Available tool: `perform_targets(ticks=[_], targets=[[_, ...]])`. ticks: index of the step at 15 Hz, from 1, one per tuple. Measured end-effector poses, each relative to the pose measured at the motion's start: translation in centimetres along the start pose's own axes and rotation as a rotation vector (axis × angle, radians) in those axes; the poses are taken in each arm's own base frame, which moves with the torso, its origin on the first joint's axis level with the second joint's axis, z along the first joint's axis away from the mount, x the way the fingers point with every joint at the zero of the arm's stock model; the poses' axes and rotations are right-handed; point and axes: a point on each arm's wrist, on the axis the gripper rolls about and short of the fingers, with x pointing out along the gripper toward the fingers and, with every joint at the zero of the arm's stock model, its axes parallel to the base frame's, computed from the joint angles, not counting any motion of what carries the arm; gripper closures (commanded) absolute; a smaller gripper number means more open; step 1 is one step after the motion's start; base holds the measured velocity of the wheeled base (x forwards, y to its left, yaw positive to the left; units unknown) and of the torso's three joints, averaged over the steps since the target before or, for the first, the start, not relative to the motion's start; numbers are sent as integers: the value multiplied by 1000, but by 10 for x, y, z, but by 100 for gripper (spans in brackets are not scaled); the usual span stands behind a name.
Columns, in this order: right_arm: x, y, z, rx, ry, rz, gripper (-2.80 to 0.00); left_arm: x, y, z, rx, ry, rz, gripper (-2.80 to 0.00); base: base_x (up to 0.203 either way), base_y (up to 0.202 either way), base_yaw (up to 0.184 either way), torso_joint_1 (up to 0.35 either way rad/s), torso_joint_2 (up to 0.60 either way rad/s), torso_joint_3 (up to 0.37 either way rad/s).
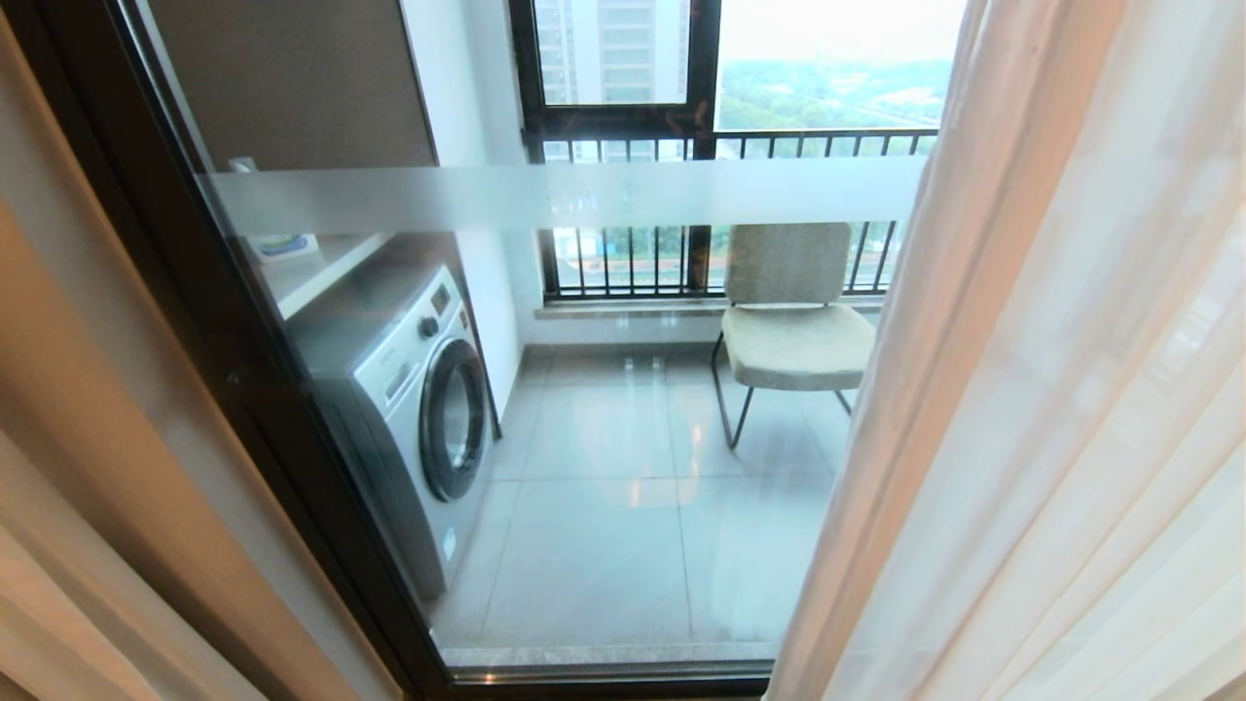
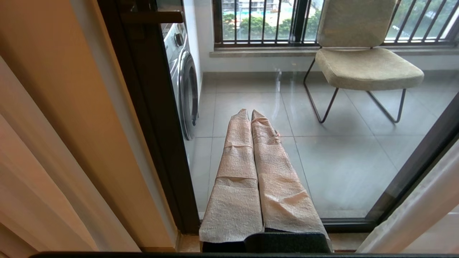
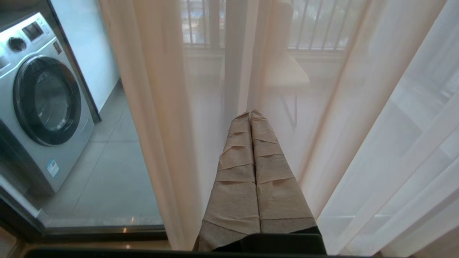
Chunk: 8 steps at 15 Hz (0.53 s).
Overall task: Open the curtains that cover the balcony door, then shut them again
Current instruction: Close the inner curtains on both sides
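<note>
Before the right gripper [image 3: 250,114], sheer curtains [image 3: 358,118], jaws closed.

Left gripper [image 2: 251,111] and right gripper [image 3: 250,114] both closed, empty.

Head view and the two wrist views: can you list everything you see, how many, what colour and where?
sheers: one set, white, bunched on the right
drape: one, beige, far left
door: one, dark frame, glass with frosted band, centre
washer: one, silver, balcony left
chair: one, beige, balcony right
railing: one, black, behind the chair
left hand: one, beige-wrapped, shut, facing the glass
right hand: one, beige-wrapped, shut, at the sheers
</note>
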Motion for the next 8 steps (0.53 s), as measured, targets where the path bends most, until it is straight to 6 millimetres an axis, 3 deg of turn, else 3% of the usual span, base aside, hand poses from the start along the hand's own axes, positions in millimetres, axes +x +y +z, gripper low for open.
perform_targets(ticks=[8], targets=[[-26,0,-35,-2,51,35,0,0,0,0,0,0,0,0,0,0,0,0,0,0]])
